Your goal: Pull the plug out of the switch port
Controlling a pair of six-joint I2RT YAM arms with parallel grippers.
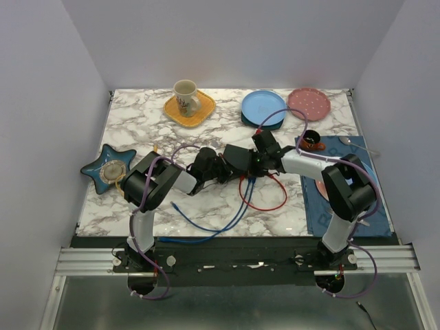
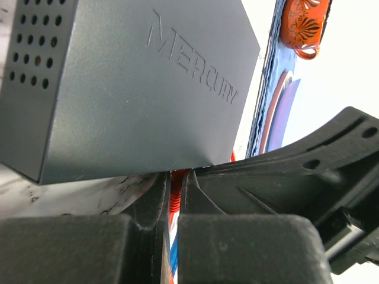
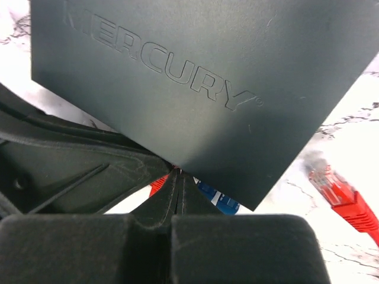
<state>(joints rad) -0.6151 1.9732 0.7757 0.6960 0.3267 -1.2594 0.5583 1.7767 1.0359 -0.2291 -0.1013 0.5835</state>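
The switch is a matte-black box embossed MERCURY, also filling the right wrist view. Its port edge faces away and the port itself is hidden. In the left wrist view my left gripper is shut on the ribbed red plug right at the box's lower edge. My right gripper is shut with nothing between its fingers, tips against the box's edge. A red plug and a blue plug show under that edge. From above, both grippers meet over the box at table centre.
A loose red plug lies on the marble beside the box. Red cable and blue cable loop toward the near edge. Around stand a cup on a yellow plate, blue plate, pink plate, star dish, and an orange cup on a blue mat.
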